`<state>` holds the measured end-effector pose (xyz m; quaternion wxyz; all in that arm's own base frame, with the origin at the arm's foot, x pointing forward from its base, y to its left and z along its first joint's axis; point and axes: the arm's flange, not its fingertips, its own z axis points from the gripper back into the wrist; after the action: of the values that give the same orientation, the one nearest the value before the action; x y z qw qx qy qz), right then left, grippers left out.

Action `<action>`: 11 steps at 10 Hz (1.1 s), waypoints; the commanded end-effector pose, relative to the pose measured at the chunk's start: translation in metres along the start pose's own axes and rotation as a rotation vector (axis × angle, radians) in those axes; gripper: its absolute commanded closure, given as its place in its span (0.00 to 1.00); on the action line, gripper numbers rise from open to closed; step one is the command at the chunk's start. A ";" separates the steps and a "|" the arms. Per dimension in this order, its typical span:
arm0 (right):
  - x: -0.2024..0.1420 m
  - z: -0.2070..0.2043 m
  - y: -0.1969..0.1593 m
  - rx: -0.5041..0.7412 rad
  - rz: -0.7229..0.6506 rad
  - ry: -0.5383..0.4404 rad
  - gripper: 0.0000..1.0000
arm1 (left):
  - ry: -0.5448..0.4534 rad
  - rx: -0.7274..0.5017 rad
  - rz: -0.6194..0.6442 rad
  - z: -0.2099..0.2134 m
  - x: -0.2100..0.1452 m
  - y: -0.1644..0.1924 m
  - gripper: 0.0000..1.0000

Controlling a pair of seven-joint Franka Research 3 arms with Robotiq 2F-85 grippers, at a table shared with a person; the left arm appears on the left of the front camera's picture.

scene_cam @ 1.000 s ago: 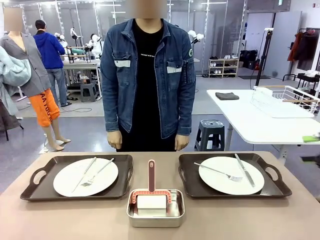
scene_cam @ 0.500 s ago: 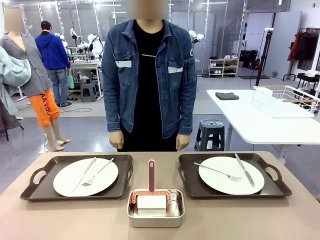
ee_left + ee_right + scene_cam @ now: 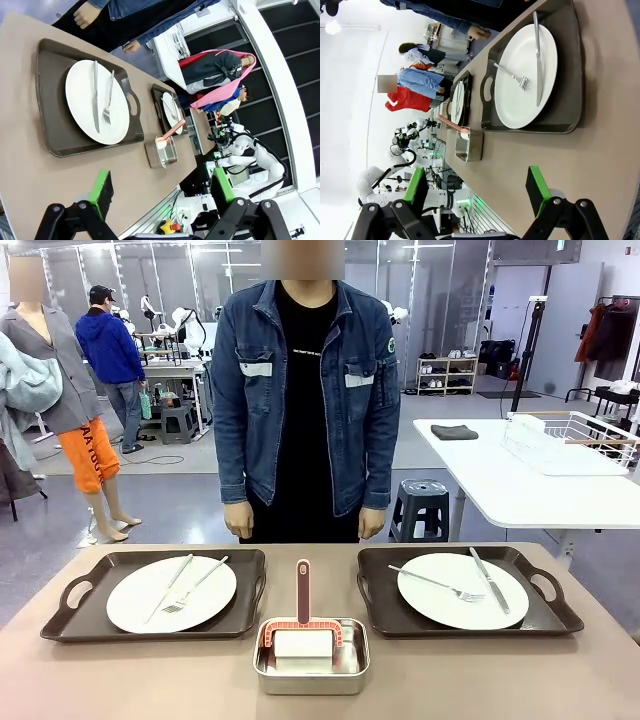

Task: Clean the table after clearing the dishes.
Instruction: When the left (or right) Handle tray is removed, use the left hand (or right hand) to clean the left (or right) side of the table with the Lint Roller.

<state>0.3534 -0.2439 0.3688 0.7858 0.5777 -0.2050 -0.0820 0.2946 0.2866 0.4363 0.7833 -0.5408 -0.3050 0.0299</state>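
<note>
The denim-jacketed person (image 3: 305,390) has shifted; two round white plates (image 3: 135,600) bearing cutlery rest on dark brown handled trays (image 3: 378,595) at nine and three o'clock of the beige bench (image 3: 480,680), each lying ahead of its nearer arm's wide-open, empty jaws.

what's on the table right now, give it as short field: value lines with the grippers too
table: beige, dishes not yet cleared
left tray: holds left plate
right tray: holds right plate
cutlery: fork and knife on each plate
steel pan: between the trays, robot's side, holds red-handled tool
person: standing at far side, hands down
left gripper: open, empty
right gripper: open, empty
</note>
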 end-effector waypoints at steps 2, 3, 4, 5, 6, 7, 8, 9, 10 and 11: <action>-0.001 0.002 0.003 0.012 -0.006 -0.003 0.00 | -0.006 -0.002 -0.005 0.003 -0.001 0.000 0.00; -0.001 0.002 0.003 0.012 -0.006 -0.003 0.00 | -0.006 -0.002 -0.005 0.003 -0.001 0.000 0.00; -0.001 0.002 0.003 0.012 -0.006 -0.003 0.00 | -0.006 -0.002 -0.005 0.003 -0.001 0.000 0.00; -0.001 0.002 0.003 0.012 -0.006 -0.003 0.00 | -0.006 -0.002 -0.005 0.003 -0.001 0.000 0.00; -0.001 0.002 0.003 0.012 -0.006 -0.003 0.00 | -0.006 -0.002 -0.005 0.003 -0.001 0.000 0.00; -0.001 0.002 0.003 0.012 -0.006 -0.003 0.00 | -0.006 -0.002 -0.005 0.003 -0.001 0.000 0.00; -0.001 0.002 0.003 0.012 -0.006 -0.003 0.00 | -0.006 -0.002 -0.005 0.003 -0.001 0.000 0.00; -0.001 0.002 0.003 0.012 -0.006 -0.003 0.00 | -0.006 -0.002 -0.005 0.003 -0.001 0.000 0.00; -0.001 0.002 0.003 0.012 -0.006 -0.003 0.00 | -0.006 -0.002 -0.005 0.003 -0.001 0.000 0.00; -0.001 0.002 0.003 0.012 -0.006 -0.003 0.00 | -0.006 -0.002 -0.005 0.003 -0.001 0.000 0.00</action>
<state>0.3531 -0.2441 0.3688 0.7857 0.5778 -0.2051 -0.0822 0.2946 0.2866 0.4363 0.7833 -0.5408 -0.3051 0.0300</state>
